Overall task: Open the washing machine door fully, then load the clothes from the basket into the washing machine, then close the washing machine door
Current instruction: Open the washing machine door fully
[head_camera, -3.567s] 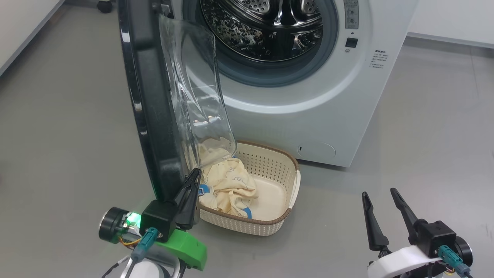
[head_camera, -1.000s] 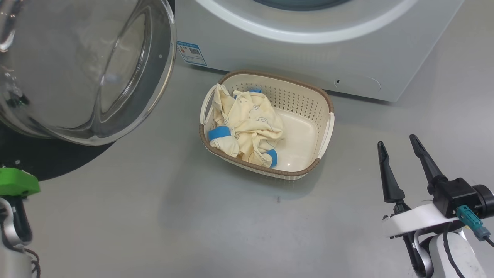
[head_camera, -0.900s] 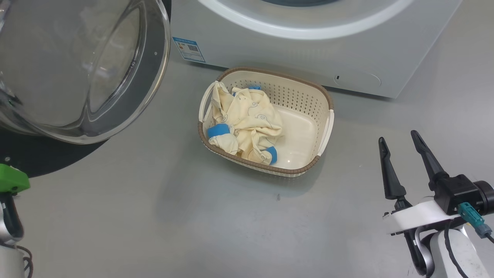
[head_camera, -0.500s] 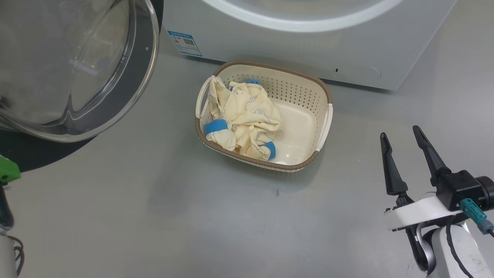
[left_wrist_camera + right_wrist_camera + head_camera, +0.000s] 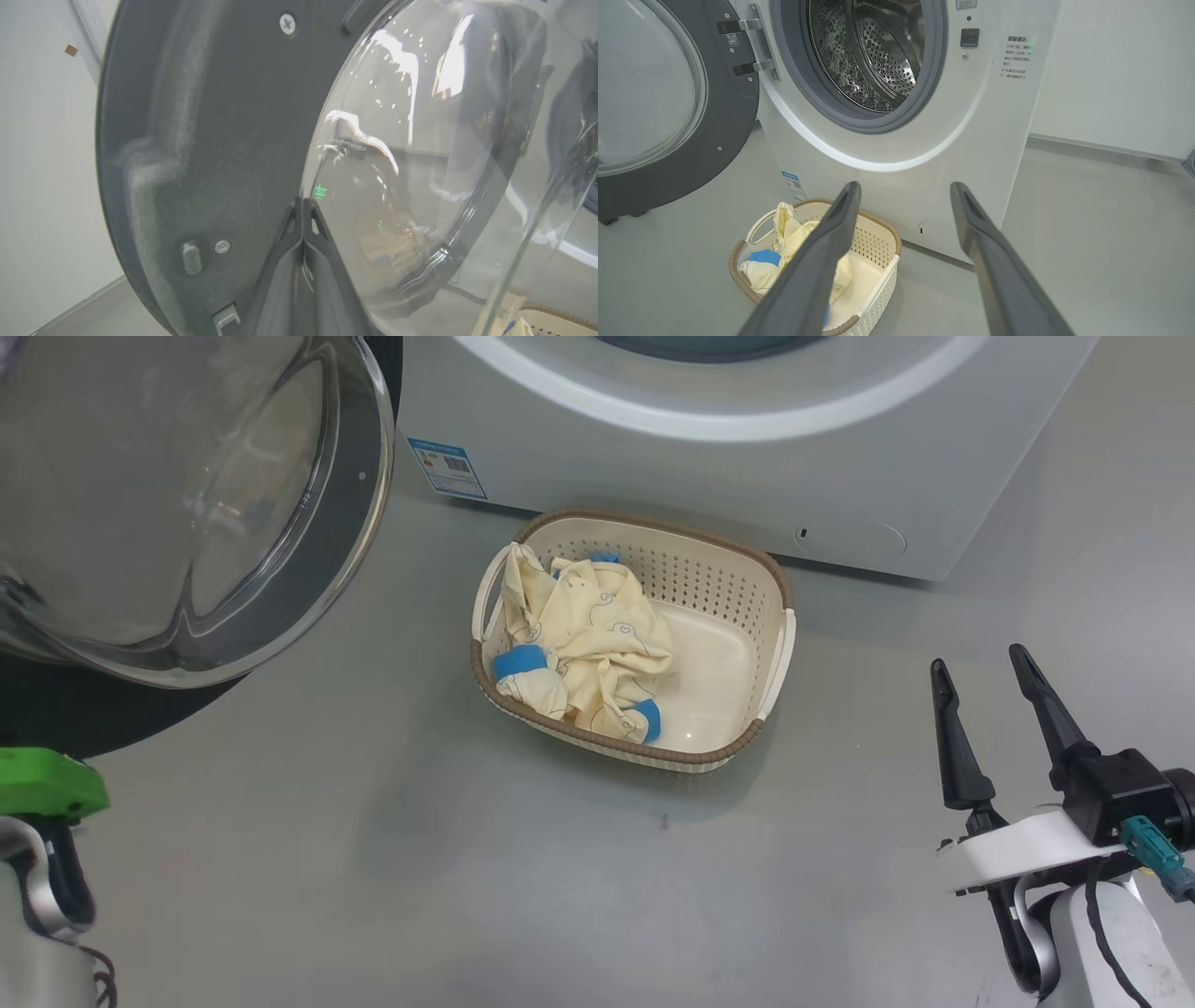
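The washing machine door (image 5: 359, 523) stands swung wide at the upper left, its glass bulge facing me. Below the white washing machine (image 5: 709, 476) sits the cream basket (image 5: 644, 753), with the pale yellow, blue-cuffed clothes (image 5: 583, 644) heaped in its left half. My right gripper (image 5: 977, 658) hovers open and empty to the right of the basket. In the right wrist view it (image 5: 906, 184) points at the washing machine (image 5: 994, 121) above the basket (image 5: 878, 233) and the clothes (image 5: 787, 231), with the door (image 5: 733, 112) at left. My left gripper (image 5: 303, 200) is shut, its tips close against the door's inner face (image 5: 196, 140).
Grey floor lies all around the basket. A blue label (image 5: 448, 467) marks the washer's lower left corner. The metal hinge (image 5: 754, 46) joins door and washer, and the steel drum (image 5: 873, 51) is open to view. A white wall (image 5: 1111, 70) stands right of the washer.
Since the oldest frame the door has swung from edge-on to wide open at the left, and the head camera has tilted down. Over the last second only the view shifts slightly.
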Controlling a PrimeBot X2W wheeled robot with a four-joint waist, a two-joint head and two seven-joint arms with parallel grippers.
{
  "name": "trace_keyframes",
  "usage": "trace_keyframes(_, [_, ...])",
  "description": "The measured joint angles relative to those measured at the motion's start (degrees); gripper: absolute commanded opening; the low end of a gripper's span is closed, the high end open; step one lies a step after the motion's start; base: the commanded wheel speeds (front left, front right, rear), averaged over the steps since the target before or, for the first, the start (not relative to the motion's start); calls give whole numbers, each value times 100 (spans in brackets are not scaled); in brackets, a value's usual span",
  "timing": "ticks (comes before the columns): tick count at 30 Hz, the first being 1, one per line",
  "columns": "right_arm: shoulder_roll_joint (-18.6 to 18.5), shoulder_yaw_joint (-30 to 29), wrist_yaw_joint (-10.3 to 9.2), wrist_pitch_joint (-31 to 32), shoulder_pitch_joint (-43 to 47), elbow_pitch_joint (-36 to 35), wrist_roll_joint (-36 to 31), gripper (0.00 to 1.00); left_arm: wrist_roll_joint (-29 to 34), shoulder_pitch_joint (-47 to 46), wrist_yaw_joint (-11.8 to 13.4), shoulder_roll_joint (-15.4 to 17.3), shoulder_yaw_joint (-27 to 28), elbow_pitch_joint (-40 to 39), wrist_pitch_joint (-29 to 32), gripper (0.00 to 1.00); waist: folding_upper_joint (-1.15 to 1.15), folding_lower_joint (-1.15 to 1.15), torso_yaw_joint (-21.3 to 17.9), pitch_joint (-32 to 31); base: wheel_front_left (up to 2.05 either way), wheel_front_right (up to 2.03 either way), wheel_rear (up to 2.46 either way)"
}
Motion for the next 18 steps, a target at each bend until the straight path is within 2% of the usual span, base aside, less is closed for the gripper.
trace_keyframes(7, [23, -8, 0, 0, 18, 25, -1, 100, 298, 451, 0, -225, -15, -769, -16, 0, 0, 0, -12, -180, 0, 0, 0])
trace_keyframes(13, [102, 7, -1, 0, 51, 38, -1, 100, 522, 1066, -109, -728, -319, -1444, -15, 0, 0, 0, -82, -395, 0, 0, 0])
trace_keyframes(17, [145, 16, -2, 0, 132, 31, 0, 100, 631, 1413, -156, -878, -457, -1760, -16, 0, 0, 0, -159, -543, 0, 0, 0])
trace_keyframes(18, [147, 22, -2, 0, 171, 35, 0, 100, 666, 1493, -160, -878, -478, -1836, -16, 4, 0, 0, -182, -579, 0, 0, 0])
